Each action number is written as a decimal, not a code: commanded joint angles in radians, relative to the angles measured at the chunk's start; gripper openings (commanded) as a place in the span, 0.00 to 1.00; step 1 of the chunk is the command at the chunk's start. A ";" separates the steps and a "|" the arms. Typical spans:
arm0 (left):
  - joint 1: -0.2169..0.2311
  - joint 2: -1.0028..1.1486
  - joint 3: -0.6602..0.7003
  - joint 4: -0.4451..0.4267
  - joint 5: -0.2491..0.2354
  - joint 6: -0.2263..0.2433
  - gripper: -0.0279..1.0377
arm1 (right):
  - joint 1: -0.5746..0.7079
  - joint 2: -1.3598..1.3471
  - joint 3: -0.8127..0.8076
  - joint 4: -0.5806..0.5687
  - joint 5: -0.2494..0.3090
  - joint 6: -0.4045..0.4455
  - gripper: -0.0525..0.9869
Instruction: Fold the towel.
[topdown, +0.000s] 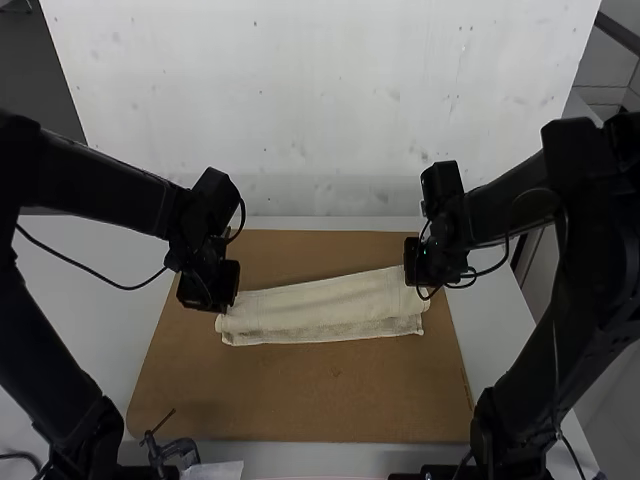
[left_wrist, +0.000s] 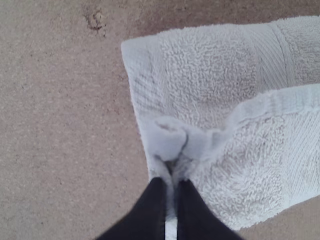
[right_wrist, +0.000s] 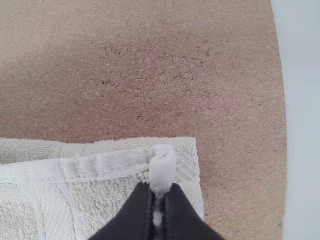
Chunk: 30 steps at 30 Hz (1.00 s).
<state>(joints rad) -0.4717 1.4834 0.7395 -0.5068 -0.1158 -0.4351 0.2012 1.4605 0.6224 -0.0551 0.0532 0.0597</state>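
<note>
You've got left gripper (topdown: 212, 285) clamped on one towel (topdown: 320, 300) corner | right gripper (topdown: 430, 262) clamping another | layers overlapping above brown board (topdown: 300, 400)

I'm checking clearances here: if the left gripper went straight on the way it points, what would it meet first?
Past the towel edge it pinches, the left gripper would most likely meet the towel's lower layer, with the brown board under it; the gap, if any, is unclear.
</note>
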 joint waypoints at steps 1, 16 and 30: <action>-0.001 0.066 0.004 0.042 -0.053 0.009 0.04 | 0.010 0.020 0.002 0.029 0.034 -0.006 0.06; 0.050 0.238 0.075 0.139 -0.059 0.033 0.04 | 0.010 0.179 0.039 0.113 0.048 -0.001 0.06; 0.058 0.261 0.090 0.171 -0.059 0.055 0.06 | 0.023 0.232 0.028 0.124 0.051 0.005 0.09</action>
<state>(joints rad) -0.4236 1.7317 0.8017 -0.3389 -0.1486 -0.4007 0.2096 1.6867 0.6449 0.0662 0.0761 0.0597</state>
